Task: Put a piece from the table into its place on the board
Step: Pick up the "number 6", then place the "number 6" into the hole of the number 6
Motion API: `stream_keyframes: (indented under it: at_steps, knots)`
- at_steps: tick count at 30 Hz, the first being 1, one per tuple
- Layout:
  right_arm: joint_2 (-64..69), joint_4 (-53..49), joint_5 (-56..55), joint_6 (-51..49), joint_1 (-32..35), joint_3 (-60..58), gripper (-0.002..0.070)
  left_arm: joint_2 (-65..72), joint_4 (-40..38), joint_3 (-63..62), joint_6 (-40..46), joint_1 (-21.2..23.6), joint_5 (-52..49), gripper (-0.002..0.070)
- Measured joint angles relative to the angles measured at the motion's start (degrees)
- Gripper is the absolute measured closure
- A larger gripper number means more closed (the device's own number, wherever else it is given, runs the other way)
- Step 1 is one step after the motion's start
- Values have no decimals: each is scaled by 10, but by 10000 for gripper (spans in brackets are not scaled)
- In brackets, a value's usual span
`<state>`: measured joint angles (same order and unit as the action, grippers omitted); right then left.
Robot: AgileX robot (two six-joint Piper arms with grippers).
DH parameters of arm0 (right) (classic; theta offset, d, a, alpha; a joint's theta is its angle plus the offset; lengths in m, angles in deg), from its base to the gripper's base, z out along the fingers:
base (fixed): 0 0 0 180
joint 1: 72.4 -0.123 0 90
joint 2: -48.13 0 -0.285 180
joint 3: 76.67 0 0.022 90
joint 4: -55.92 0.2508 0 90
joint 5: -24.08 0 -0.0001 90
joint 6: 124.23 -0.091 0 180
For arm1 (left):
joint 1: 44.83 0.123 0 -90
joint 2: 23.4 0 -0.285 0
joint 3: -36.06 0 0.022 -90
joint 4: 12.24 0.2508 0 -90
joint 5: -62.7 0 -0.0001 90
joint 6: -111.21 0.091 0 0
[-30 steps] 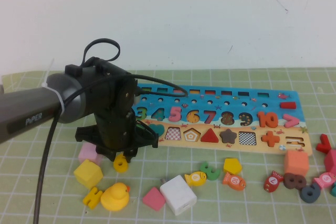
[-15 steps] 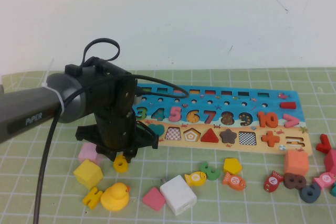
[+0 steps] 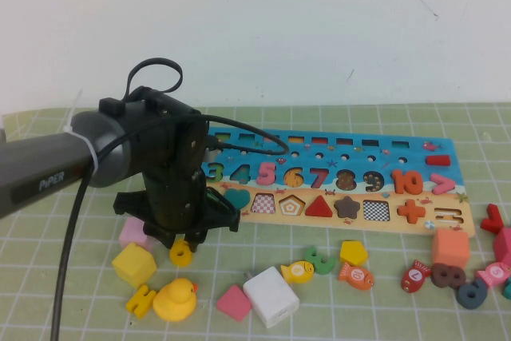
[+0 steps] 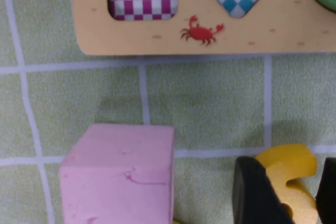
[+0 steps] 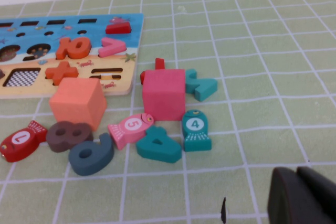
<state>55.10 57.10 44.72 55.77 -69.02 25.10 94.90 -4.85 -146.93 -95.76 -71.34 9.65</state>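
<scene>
Pink cube (image 4: 118, 174) beside left gripper (image 4: 286, 192), seemingly clamping piece (image 4: 289, 174)

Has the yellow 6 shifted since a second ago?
Yes. The yellow 6, between the left gripper's fingers, has edged slightly left, nearer the yellow cube. The right gripper is parked off right.
</scene>
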Motion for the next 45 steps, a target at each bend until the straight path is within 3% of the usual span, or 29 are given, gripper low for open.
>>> stream_keyframes:
  at_steps: [7, 11, 21, 41, 45]
  knots:
    - [0, 0, 0, 0, 0, 0, 679, 0, -3, 0, 14, 0, -2, 346]
    - [0, 0, 0, 0, 0, 0, 679, 0, -3, 0, 15, 0, -2, 321]
    - [0, 0, 0, 0, 0, 0, 679, 0, 0, 0, 15, 0, -2, 405]
    - [0, 0, 0, 0, 0, 0, 679, 17, -3, -68, 28, 0, -28, 426]
    - [0, 0, 0, 0, 0, 0, 679, 17, -22, -101, 28, -1, 13, 426]
